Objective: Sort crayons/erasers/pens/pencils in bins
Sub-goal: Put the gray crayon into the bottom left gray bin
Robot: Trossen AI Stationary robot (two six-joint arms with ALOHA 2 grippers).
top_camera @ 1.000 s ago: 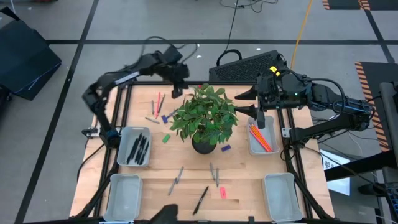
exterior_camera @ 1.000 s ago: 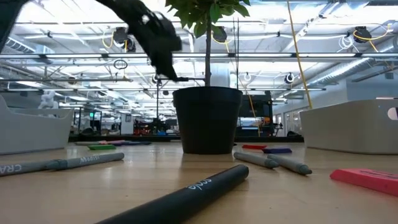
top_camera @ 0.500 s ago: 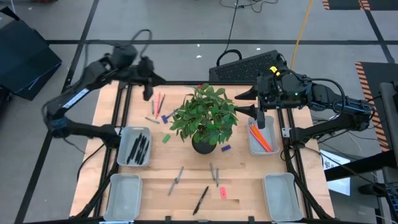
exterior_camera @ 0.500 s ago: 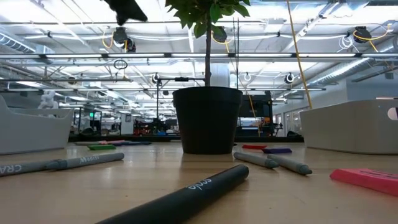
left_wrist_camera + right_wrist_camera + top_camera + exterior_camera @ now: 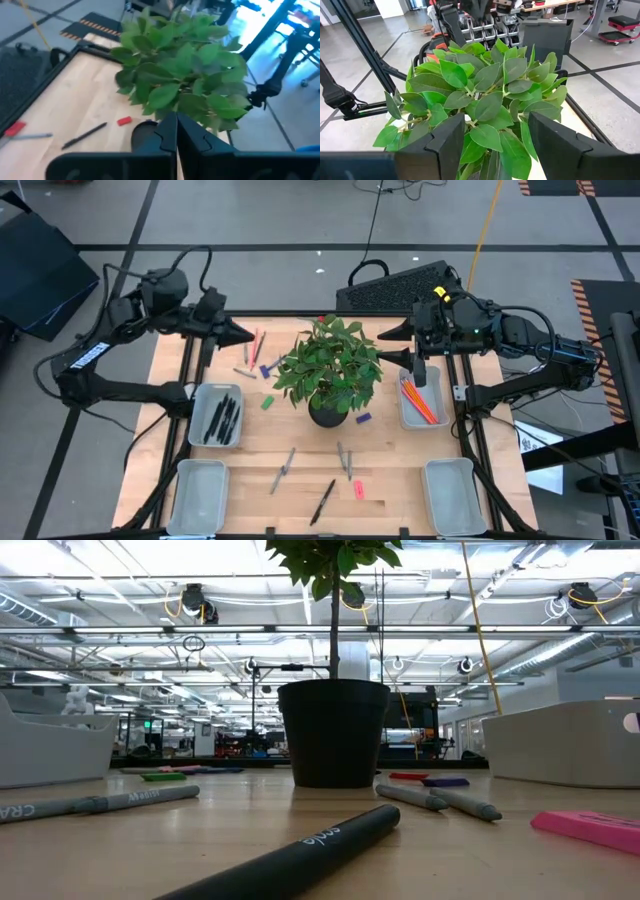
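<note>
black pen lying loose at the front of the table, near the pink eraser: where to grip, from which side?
Grip the black pen mid-shaft, coming straight down, jaws set across its narrow width. It lies flat and diagonal on bare wood, so turn the wrist to match that slant. The pink eraser sits close beside its upper end, apart from it; gripping at the middle should keep the fingers clear.

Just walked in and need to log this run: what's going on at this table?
A two-armed robot is midway through sorting stationery into four bins. Neither arm holds anything. The left claw, fingers together, hovers near the table's far left edge. The right claw, open, hangs beside the potted plant. One bin holds black pens, another holds orange pencils, and the two near bins look empty. Pens, erasers and pencils lie loose on the table.
</note>
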